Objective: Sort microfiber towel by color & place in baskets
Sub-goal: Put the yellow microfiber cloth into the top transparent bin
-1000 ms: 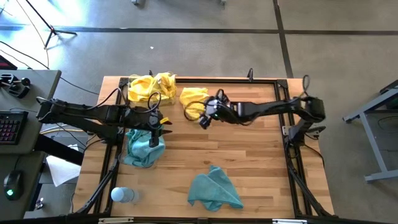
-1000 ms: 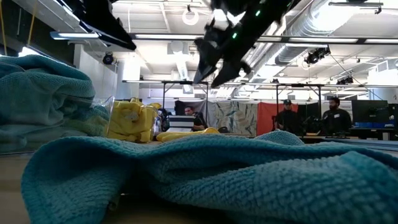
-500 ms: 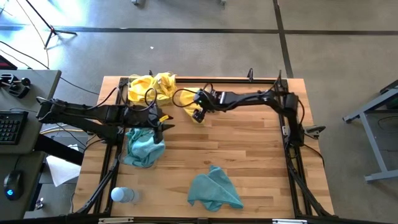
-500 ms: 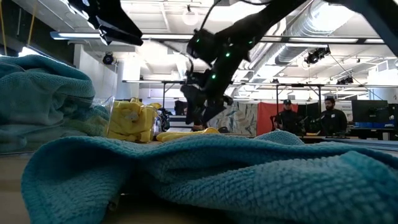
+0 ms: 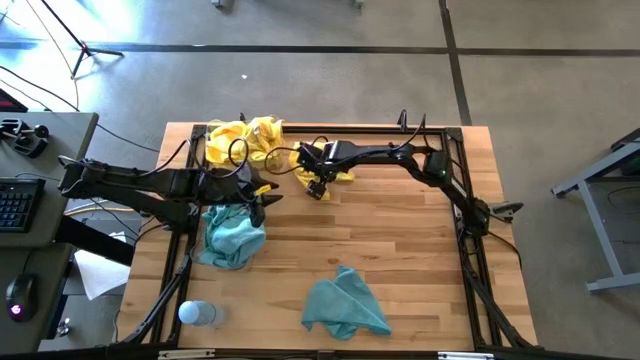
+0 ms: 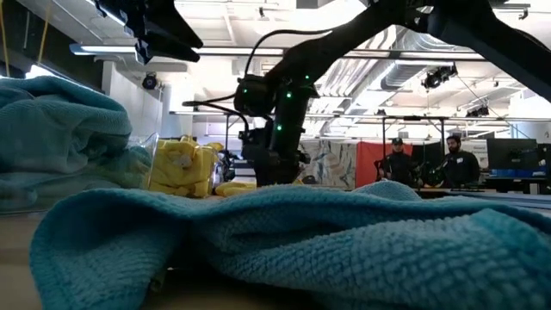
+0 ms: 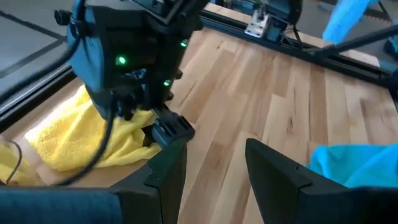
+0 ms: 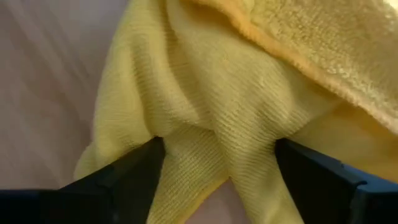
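The desk carries towels in four places. A loose teal towel lies near the front edge and fills the lower part of the low view, hiding the desk surface there. Another teal towel is heaped at the left in a basket whose clear walls barely show from above. Yellow towels fill the far-left basket. A single yellow towel lies just right of it, largely covered by the right arm. The right tool is down on this towel, fingers spread with cloth bunched between them. The left tool, fingers apart and empty, hangs above the teal heap.
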